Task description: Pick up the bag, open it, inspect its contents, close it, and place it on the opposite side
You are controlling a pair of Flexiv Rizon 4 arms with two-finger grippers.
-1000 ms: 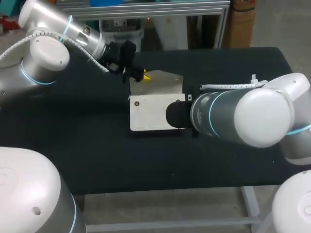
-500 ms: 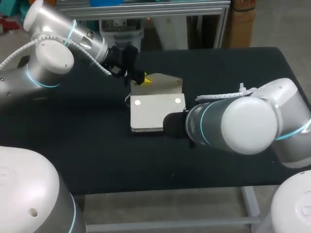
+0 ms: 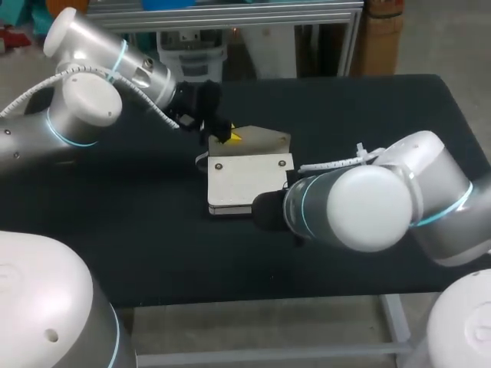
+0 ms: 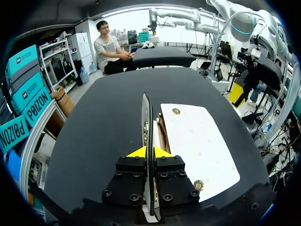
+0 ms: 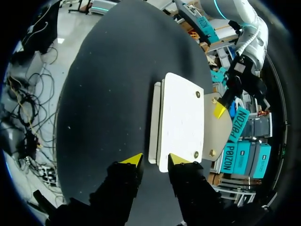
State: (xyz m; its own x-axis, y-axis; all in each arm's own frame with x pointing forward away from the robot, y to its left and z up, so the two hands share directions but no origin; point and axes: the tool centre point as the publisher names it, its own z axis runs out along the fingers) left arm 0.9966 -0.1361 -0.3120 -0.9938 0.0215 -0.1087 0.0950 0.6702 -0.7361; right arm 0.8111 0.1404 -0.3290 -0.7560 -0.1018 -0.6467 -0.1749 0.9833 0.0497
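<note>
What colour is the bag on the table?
Off-white bag, with small metal studs; clearest in the right wrist view.

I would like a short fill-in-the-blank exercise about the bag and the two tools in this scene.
The white bag lies on a ___ table.
The left tool is shut on the bag's raised ___.
The right tool, by the bag's edge, is ___.
Missing words: black; flap; open.

Table [image 3: 368, 115]: spanning the middle of the frame, showing a matte black top.
Frame [image 3: 393, 319]: standing in pale metal below the near edge, lower right.
Light: falling evenly.
</note>
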